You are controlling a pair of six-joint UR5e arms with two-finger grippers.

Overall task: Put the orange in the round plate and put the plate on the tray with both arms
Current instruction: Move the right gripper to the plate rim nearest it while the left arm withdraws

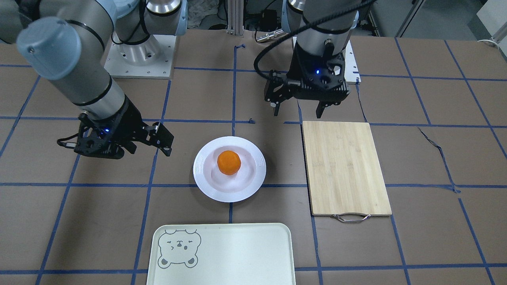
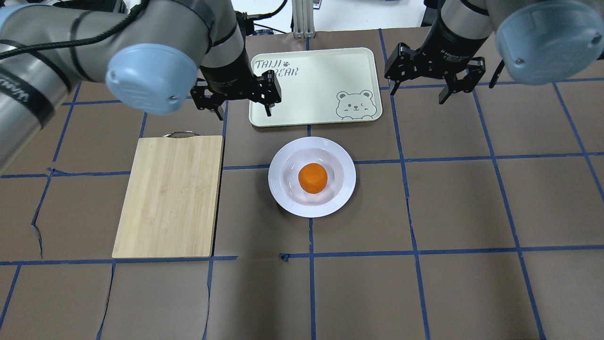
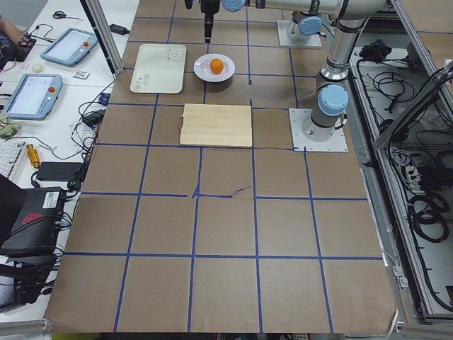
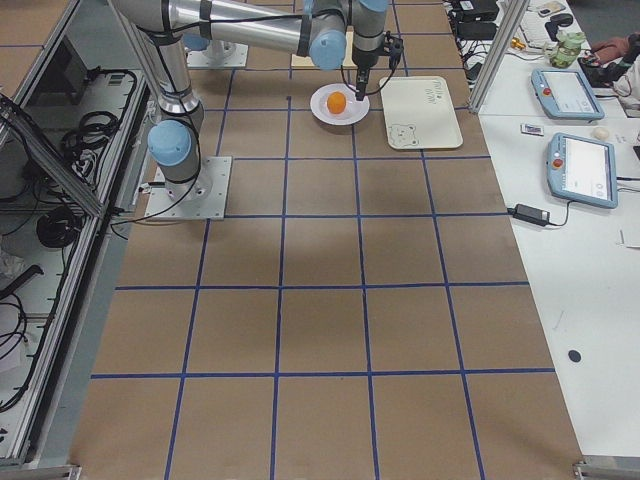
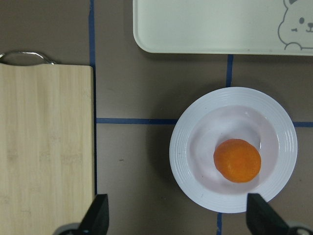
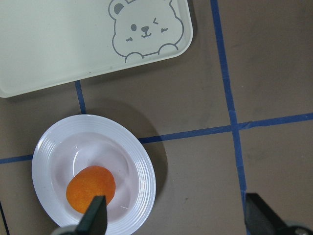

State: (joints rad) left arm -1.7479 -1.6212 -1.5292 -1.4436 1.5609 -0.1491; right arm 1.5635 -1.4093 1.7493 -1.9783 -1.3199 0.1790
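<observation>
orange fruit point(image 2: 313, 178), small and round, lay in the sunken centre of the glossy white round plate point(image 2: 278, 186). this plate stood on the brown surface point(image 2: 453, 203) near the pale mint-cream rectangular tray point(image 2: 311, 85), not touching it. the silver-grey left arm point(image 2: 226, 61) and right arm point(image 2: 453, 38) hung above the surface, both with jaws apart, holding nothing.

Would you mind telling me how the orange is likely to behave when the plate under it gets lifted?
Being round, the orange will probably roll if the round plate tilts. The plate's shallow sunken centre may only partly contain it. The glossy surface likely offers little grip.
</observation>
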